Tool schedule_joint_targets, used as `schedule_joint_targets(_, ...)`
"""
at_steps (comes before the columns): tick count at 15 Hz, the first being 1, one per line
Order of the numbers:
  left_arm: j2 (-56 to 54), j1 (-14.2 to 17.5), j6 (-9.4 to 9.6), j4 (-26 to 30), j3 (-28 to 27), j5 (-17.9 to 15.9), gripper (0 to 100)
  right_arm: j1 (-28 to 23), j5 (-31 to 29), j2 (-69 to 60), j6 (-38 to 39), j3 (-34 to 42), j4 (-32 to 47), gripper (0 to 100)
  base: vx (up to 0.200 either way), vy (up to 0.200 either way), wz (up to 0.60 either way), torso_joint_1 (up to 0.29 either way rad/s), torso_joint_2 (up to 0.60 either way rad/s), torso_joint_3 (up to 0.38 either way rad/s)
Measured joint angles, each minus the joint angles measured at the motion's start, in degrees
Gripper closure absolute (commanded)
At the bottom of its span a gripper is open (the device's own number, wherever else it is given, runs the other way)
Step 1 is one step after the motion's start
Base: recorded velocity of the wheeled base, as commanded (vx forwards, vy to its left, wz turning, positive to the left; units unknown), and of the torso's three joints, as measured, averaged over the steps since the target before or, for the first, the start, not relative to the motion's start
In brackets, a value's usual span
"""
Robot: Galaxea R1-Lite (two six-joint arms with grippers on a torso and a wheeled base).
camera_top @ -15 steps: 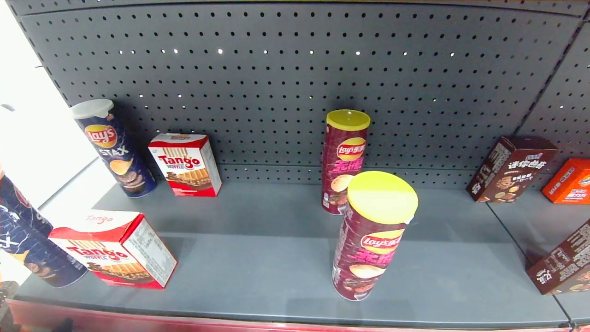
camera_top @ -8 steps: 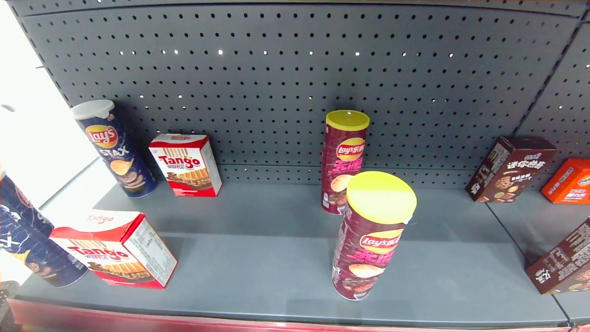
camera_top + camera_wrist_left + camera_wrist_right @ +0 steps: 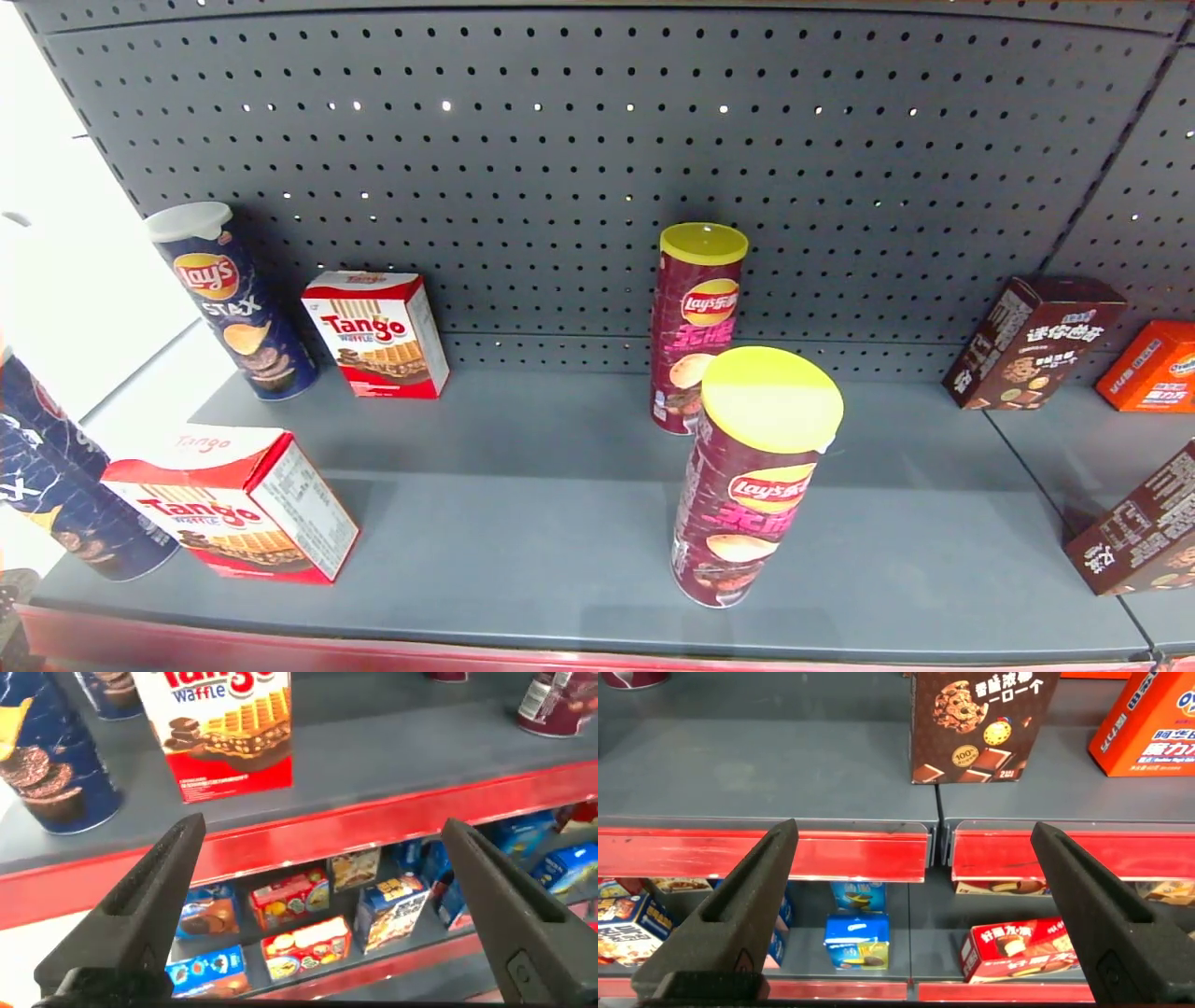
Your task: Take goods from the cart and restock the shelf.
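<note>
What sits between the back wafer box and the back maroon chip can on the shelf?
Nothing. In the head view the grey shelf between the back wafer box and the back maroon chip can is bare, pegboard behind it.

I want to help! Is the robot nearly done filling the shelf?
Done: cans and boxes already stand on the shelf. In hand: nothing; left gripper and right gripper are open, empty. Left: wide bare gaps on the shelf, so probably more to fetch.
</note>
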Motion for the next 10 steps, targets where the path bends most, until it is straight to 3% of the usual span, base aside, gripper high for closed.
schedule_joint_targets(2, -0.13, 0.0, -0.2, 0.22, -0.05, 5.77, 0, 0.0, 0.0, 0.0, 0.02, 0.0, 0.02, 0, 0.0, 0.0, 0.0, 0.0, 0.0, 0.0)
schedule_joint_targets(4, -0.13, 0.0, -0.5, 1.72, -0.05, 19.8, 0, -0.02, 0.0, 0.0, 0.02, 0.0, 0.02, 0, 0.0, 0.0, 0.0, 0.0, 0.0, 0.0)
schedule_joint_targets(5, -0.16, -0.04, -0.96, 2.57, -0.05, 22.67, 0, -0.02, 0.01, 0.0, 0.02, 0.0, 0.02, 0, 0.0, 0.0, 0.0, 0.0, 0.0, 0.0)
schedule_joint_targets(7, -0.13, -0.11, -1.56, 3.3, -0.05, 17.69, 0, 0.0, 0.01, 0.0, 0.0, 0.0, 0.02, 0, 0.0, 0.0, 0.0, 0.0, 0.0, 0.0)
schedule_joint_targets(10, -0.13, -0.15, -2.05, 3.16, -0.1, 17.77, 0, -0.02, 0.06, 0.0, 0.0, 0.0, 0.02, 0, 0.0, 0.0, 0.0, 0.0, 0.0, 0.0)
